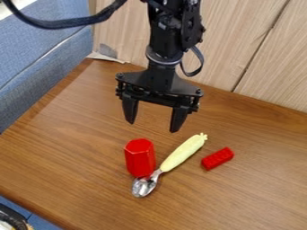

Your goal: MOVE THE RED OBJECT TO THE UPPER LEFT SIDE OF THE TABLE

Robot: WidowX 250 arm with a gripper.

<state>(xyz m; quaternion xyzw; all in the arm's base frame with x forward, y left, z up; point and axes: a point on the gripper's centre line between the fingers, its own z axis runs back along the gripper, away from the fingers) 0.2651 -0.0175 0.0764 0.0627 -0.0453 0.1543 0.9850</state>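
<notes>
So the bench is brown wood with the grain showing, and past its edge at the near left there's a bit of blue plus something dark, can't tell what. Nearest thing on the wood is a spoon, metal bowl toward me, pale yellow-green handle slanting off far and right. Its bowl end is right at the foot of a red six-sided block, which stands upright around the middle of the bench, a bit left. Can't tell if they touch. Over on the right side of the handle, apart from it, a little red brick lies flat at an angle. So two red objects, with the spoon between them. The gripper hangs beyond all that, fingers spread wide and nothing in them, pointing down. Far left, blue padded upholstery runs alongside the bench, a black cable crosses in front of it, and a pale scrap sits at the far corner. Light wood paneling closes off the back.
</notes>
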